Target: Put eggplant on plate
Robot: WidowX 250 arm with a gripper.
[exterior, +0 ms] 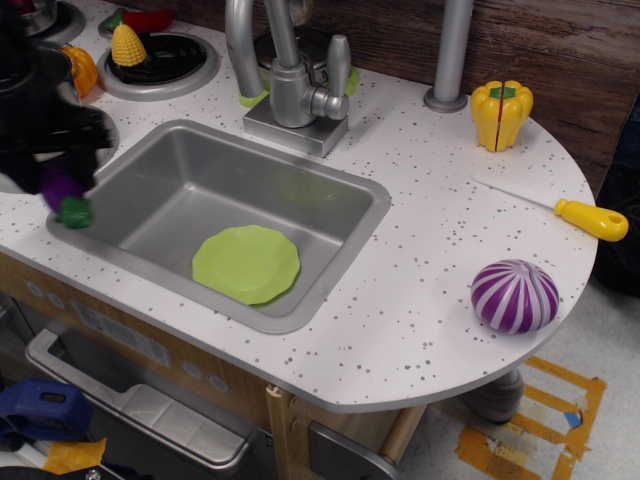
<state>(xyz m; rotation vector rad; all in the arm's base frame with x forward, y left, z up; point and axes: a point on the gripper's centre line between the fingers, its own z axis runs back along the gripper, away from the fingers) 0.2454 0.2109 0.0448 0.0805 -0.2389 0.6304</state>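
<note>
A toy kitchen counter (420,300), white with dark speckles, holds one grey sink (170,195) with one silver faucet (290,85) at its far edge. One lime-green plate (246,263) lies flat on the sink floor, toward the near side. At the left edge of the scene, one black gripper (62,165), blurred by motion, has its fingers closed on one small dark-purple eggplant (62,188), whose green stem cap points down and toward the viewer; the eggplant hangs at the sink's left rim, well apart from the plate. On the right side of the counter sit one purple-and-white striped round toy (514,296) near the front edge, one yellow-handled knife (575,212) beyond it, and one yellow pepper (501,114) farther back. At the far left, one yellow corn cob (127,44) stands on a burner (165,62), one red item lies just behind it, and one orange toy shows partly behind the gripper.
</note>
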